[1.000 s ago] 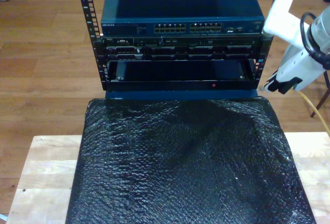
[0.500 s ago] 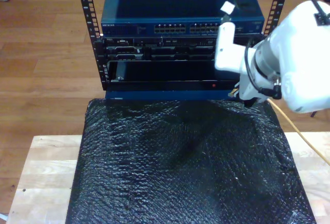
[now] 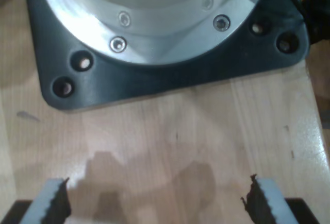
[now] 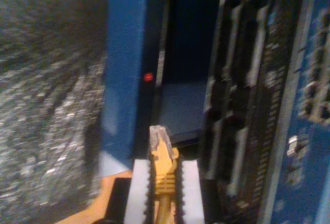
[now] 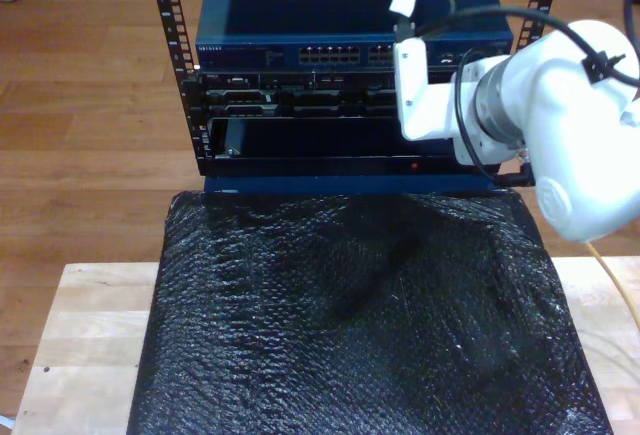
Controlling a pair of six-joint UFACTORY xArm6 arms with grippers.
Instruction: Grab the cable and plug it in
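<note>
Wooden floor [image 5: 90, 105], black bubble wrap [image 5: 350, 325]

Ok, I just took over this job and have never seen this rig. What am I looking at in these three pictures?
The exterior view looks down on a rack of network gear behind a wooden table covered with black bubble wrap. The white arm reaching in from the exterior view's right is one of my two arms. The second wrist view rides on my second gripper, which is shut on the orange cable, its clear plug pointing at the rack. The first wrist view rides on my first gripper, open over the table near an arm's base plate.
</note>
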